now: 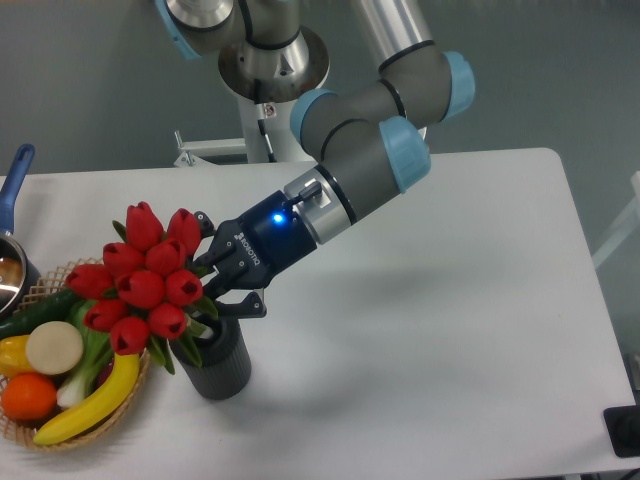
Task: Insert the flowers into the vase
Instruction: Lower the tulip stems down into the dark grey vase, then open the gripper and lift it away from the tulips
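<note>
The flowers [140,280], a tight bunch of red tulip buds with green leaves, lean to the left over the vase. The vase [222,368] is a short dark ribbed cylinder standing on the white table near the front left. The stems run down into its mouth, though leaves hide the exact spot. My gripper [215,285] comes in from the right, just above the vase rim, and is shut on the green stems right below the buds.
A wicker basket [95,425] with a banana, an orange, a white round piece and greens sits at the left, well below the buds. A metal pot [12,268] with a blue handle stands at the far left edge. The arm's base is at the back centre.
</note>
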`<state>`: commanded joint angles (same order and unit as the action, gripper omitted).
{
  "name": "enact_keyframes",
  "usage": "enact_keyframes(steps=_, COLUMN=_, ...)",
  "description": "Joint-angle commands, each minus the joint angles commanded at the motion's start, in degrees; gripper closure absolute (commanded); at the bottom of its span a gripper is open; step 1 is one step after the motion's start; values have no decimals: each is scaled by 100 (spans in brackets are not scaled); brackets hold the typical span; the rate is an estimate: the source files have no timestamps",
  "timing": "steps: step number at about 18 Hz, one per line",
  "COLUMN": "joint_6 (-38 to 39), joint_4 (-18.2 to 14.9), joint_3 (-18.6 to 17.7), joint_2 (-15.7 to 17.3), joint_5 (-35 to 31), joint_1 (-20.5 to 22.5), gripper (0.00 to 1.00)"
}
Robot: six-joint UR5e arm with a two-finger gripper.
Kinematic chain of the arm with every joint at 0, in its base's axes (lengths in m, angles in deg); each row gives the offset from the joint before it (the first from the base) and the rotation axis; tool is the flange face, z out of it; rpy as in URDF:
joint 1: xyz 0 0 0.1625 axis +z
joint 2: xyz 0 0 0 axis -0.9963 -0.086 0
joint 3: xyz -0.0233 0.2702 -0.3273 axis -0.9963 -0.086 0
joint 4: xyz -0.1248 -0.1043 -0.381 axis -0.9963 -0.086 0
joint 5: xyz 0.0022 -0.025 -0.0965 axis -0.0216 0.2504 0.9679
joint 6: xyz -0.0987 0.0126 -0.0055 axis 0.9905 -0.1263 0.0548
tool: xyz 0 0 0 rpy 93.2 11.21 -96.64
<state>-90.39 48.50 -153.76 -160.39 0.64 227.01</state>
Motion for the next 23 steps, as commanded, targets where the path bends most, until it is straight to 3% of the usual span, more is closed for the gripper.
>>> enact_keyframes(steps=4, joint_6=-325, joint_4=0, joint_3=-255, joint_2=-18, joint_5=-9, joint_1=0, gripper=83)
enact_keyframes(steps=8, joint_6=-624, joint_4=0, joint_3=-475, joint_2=-70, joint_5=-26, joint_1=18, gripper=72)
enact_keyframes(steps=10, joint_6=-739, joint_4=0, joint_3=-580, joint_2=-88, joint_5=-52, joint_1=26, gripper=59)
enact_keyframes(steps=18, joint_6=-889, joint_4=9, joint_3=-704, joint_2=-220, joint_5=-97, joint_1=97, gripper=43)
enact_keyframes(steps=20, joint_6=-889, joint_4=0, joint_3=-713, joint_2=-229, joint_5=-105, joint_1=167, gripper=35)
enact_keyframes(steps=23, joint_6=-888, joint_4=9, joint_3=-853, joint_2=-237, joint_5=-97, joint_1=316, gripper=12)
